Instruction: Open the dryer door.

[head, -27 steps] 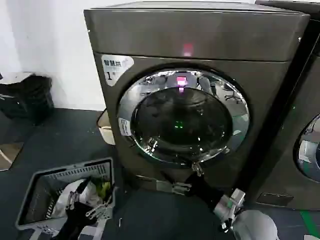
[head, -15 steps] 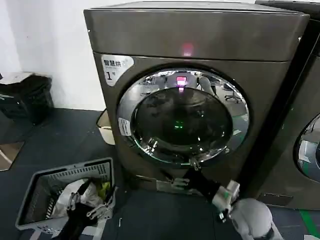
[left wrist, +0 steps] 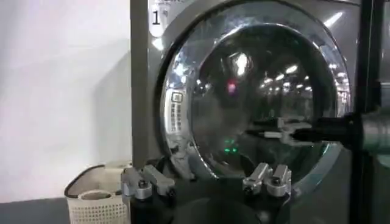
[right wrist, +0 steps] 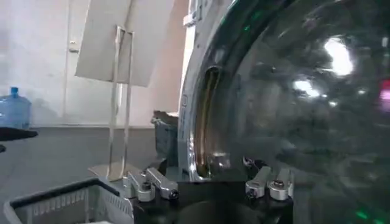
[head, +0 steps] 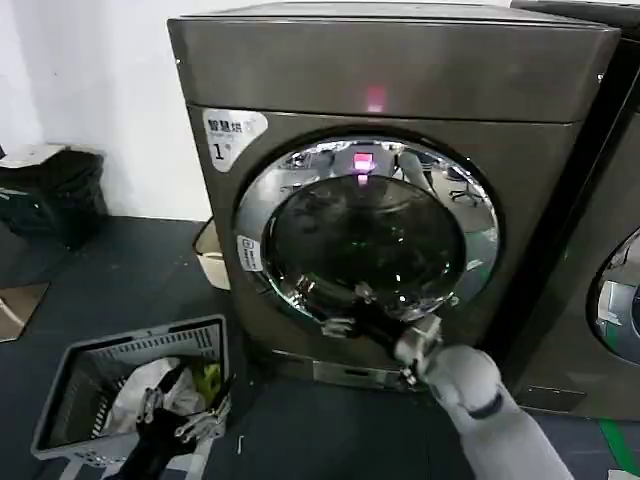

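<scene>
The dryer door [head: 365, 235], a wide chrome rim around dark glass, sits flush in the grey-brown machine with the "1" sticker [head: 232, 135]. My right gripper [head: 347, 310] reaches up from the lower right to the bottom of the door's rim. It is open, and in the right wrist view the rim's edge [right wrist: 204, 122] stands between its two fingers, above the gripper [right wrist: 210, 182]. In the left wrist view the right gripper [left wrist: 274, 131] shows in front of the glass of the dryer door [left wrist: 256, 91]. My left gripper [head: 190, 425] hangs low by the basket; it [left wrist: 206, 182] is open and holds nothing.
A grey laundry basket [head: 70, 385] with clothes stands on the dark floor at the front left. A small white basket [head: 212, 258] sits against the dryer's left side. A darker neighbouring machine [head: 615, 300] stands right of the dryer. A black crate stands by the wall.
My right gripper has risen and moved left, from below the door's bottom edge to the bottom of its rim. The left arm has barely moved. The door stays flush.
</scene>
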